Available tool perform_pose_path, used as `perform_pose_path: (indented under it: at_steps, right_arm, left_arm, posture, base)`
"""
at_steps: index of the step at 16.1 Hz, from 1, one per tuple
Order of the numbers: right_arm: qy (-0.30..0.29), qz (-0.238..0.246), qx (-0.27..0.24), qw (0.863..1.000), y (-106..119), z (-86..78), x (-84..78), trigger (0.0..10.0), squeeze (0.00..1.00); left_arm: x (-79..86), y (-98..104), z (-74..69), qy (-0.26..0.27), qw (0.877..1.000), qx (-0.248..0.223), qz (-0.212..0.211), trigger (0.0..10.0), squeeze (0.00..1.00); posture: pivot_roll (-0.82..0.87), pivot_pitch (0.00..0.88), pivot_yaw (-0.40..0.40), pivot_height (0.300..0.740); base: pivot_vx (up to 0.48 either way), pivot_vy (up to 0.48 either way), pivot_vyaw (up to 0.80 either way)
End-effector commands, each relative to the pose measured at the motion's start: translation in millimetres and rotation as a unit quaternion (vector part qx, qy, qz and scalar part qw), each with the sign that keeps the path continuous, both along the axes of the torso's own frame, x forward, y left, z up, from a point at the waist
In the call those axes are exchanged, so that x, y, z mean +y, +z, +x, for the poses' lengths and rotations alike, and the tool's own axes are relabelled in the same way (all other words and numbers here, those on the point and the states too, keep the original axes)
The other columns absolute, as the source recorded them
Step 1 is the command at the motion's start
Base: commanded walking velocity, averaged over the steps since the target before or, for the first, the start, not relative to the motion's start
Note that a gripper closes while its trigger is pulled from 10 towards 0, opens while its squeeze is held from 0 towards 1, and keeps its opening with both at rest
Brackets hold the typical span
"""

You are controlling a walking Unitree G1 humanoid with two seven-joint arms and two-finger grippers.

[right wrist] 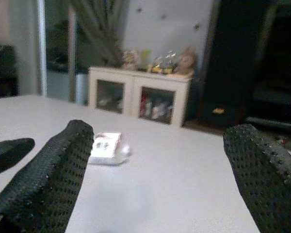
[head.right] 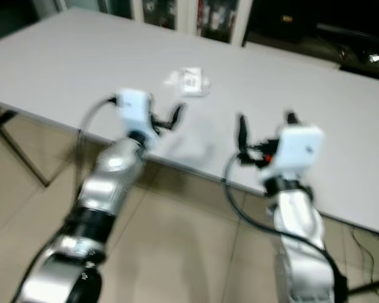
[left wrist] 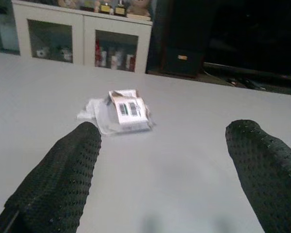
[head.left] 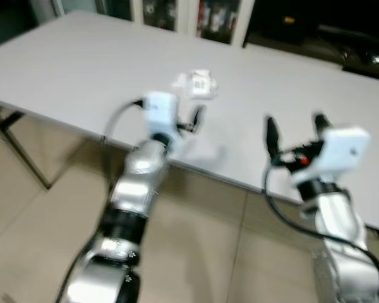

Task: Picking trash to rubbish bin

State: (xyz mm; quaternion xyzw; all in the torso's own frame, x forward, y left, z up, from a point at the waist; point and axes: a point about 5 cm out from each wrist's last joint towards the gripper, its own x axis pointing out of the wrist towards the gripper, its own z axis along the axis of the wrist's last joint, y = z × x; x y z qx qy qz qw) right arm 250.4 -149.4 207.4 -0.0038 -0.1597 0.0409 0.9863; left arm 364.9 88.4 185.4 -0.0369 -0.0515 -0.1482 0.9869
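Crumpled white trash point(head.left: 196, 83) lies on the grey table point(head.left: 82, 69), upper centre of frame, its long axis running left-right. Both the left gripper point(head.left: 188, 123) and right gripper point(head.left: 295, 129) hover wide apart, holding nothing.

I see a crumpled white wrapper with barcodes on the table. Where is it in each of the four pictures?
Left eye view: crumpled wrapper upper middle, beyond the left gripper.
Right eye view: upper middle.
Left wrist view: above the fingers, left of centre.
Right wrist view: lower left.
Shared landmark: the white cabinet behind the table.
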Motion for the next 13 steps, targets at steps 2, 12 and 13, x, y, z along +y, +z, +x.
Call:
perform_pose_path:
  at_steps: [2, 12, 13]
  right_arm:
    - [-0.015, -0.004, 0.004, 1.0, -0.9, -1.6, -8.9, 10.0, 0.0]
    - [-0.014, -0.006, 0.009, 1.0, -3.3, -2.9, -9.0, 10.0, 0.0]
    - [-0.014, -0.006, 0.009, 1.0, -3.3, -3.3, -9.2, 10.0, 0.0]
  left_arm:
    - [-21.0, 4.5, -2.4, -0.03, 1.0, -0.004, 0.0, 10.0, 0.0]
    - [-22.2, 1.8, -1.9, -0.03, 1.0, 0.004, 0.003, 10.0, 0.0]
    - [-21.8, 1.8, -2.0, -0.029, 1.0, 0.004, 0.003, 10.0, 0.0]
  posture:
    - [0.15, 0.042, -0.068, 0.74]
    - [0.14, 0.039, -0.065, 0.74]
    - [0.14, 0.038, -0.067, 0.74]
  base:
    - [0.437, 0.0, 0.0]
    - [0.402, 0.0, 0.0]
    - [0.368, 0.0, 0.0]
